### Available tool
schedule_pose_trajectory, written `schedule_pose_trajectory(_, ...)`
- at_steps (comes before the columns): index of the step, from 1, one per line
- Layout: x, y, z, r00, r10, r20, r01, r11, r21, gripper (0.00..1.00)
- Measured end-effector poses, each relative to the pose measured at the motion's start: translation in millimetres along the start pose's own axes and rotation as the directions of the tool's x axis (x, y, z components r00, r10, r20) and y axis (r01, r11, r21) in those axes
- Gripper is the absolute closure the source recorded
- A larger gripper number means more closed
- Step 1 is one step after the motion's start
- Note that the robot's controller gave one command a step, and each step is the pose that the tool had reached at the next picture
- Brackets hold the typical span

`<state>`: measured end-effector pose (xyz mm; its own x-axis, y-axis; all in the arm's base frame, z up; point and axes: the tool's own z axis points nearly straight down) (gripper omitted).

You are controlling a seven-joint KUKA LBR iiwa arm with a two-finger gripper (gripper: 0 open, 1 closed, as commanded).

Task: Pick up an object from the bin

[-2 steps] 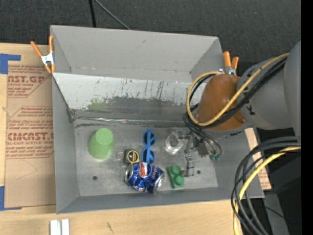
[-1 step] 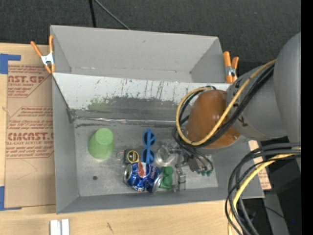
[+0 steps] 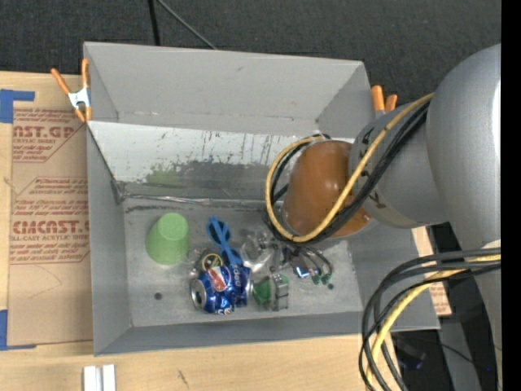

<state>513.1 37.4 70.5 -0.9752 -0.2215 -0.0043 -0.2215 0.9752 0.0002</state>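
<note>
Starting at the left of the grey bin (image 3: pixel 110 243), you see a light green plastic cup (image 3: pixel 168 238) lying on the floor, close to the other things. To its right lies a blue looped thing (image 3: pixel 220 236) that looks like scissor handles, but you cannot be sure of its kind. Just below it, near the front wall, is a crushed blue can (image 3: pixel 218 288) with a red and white logo, lying on its side. Right beside the can, on its right, you find a small dark green piece (image 3: pixel 263 292), touching or almost touching it.

The gripper (image 3: pixel 274 269) is low in the bin, in the middle of the floor. Its silver metal parts stand just above the small dark green piece and at the right edge of the crushed blue can. These two things are the nearest to it. You cannot tell from this view whether the gripper is open or closed, or whether it has anything in it.

Above the gripper sits the orange cover (image 3: pixel 319 187) of the wrist, with black and yellow cables (image 3: pixel 281 169) looped around it. Further right, the large grey arm (image 3: pixel 464 145) comes in over the right wall of the bin.
</note>
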Motion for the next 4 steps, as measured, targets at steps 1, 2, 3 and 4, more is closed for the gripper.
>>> schedule_pose_trajectory(1, 1.0, -1, 0, 1.000, 0.002, -0.002, -0.002, 1.000, 0.000, 1.00)
schedule_pose_trajectory(2, 6.5, -2, 1, 1.000, -0.001, -0.004, 0.001, 1.000, 0.000, 1.00)
schedule_pose_trajectory(3, 15.8, -28, -60, 1.000, 0.003, 0.001, -0.003, 1.000, 0.002, 1.00)
schedule_pose_trajectory(4, -12.1, -39, -255, 1.000, 0.015, 0.009, -0.015, 1.000, 0.003, 1.00)
